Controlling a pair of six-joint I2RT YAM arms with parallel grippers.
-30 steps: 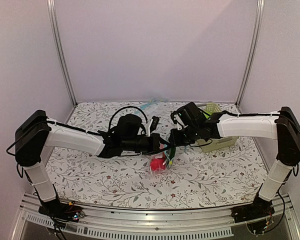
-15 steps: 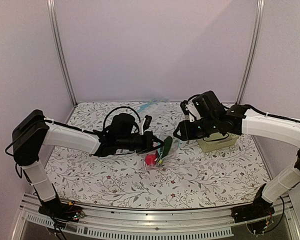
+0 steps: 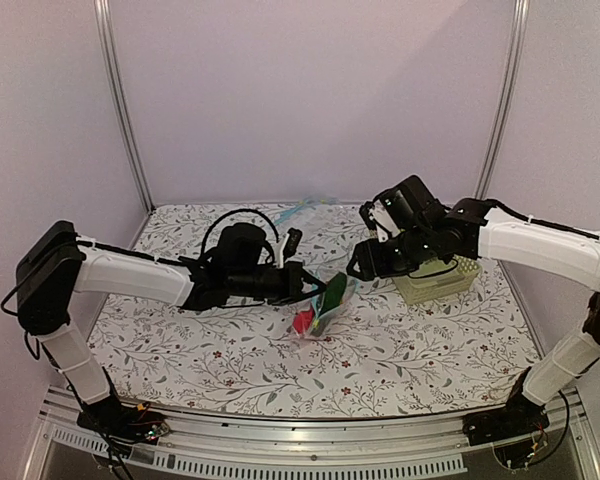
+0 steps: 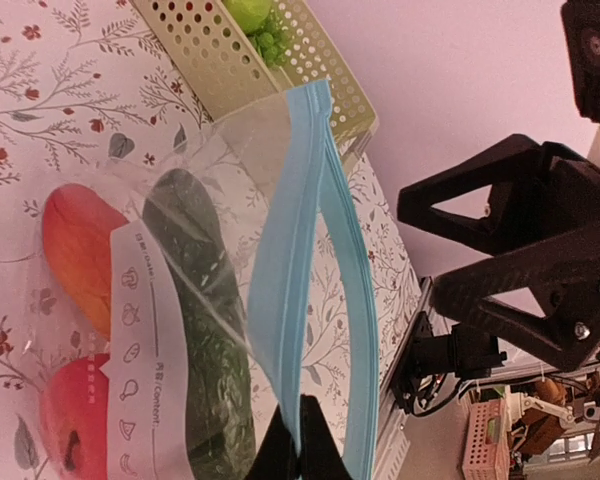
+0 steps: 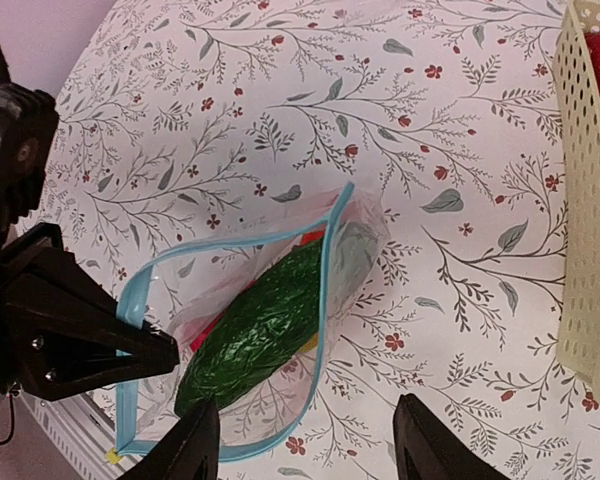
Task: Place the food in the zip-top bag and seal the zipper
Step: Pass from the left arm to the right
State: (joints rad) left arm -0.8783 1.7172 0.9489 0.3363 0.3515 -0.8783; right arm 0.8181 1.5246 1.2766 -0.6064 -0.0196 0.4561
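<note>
Food sits inside the zip-top bag [image 5: 355, 245], which lies near the middle of the floral surface [image 5: 280, 80]. The dark green cucumber [image 5: 265, 325] runs lengthwise through the bag. Beside it, seen from the left wrist, are the orange-red piece [image 4: 75, 250] and the round red fruit [image 4: 70, 430], both pressed against the clear plastic. The light blue zipper [image 4: 285, 280] is not sealed: its two strips bow apart into a long open loop at the mouth.

The left gripper [image 4: 298, 445] is clamped tight on one end of that strip, at the corner of the mouth. The right gripper [image 5: 308, 440] hovers above the bag with its jaws spread wide, holding nothing and clear of the plastic.

The bag's closed end points away from the cream perforated basket [image 5: 580, 250] at the right edge, and a band of bare surface separates the two. More free surface shows on the near side, toward the arm bases, and behind the bag toward the back wall.
</note>
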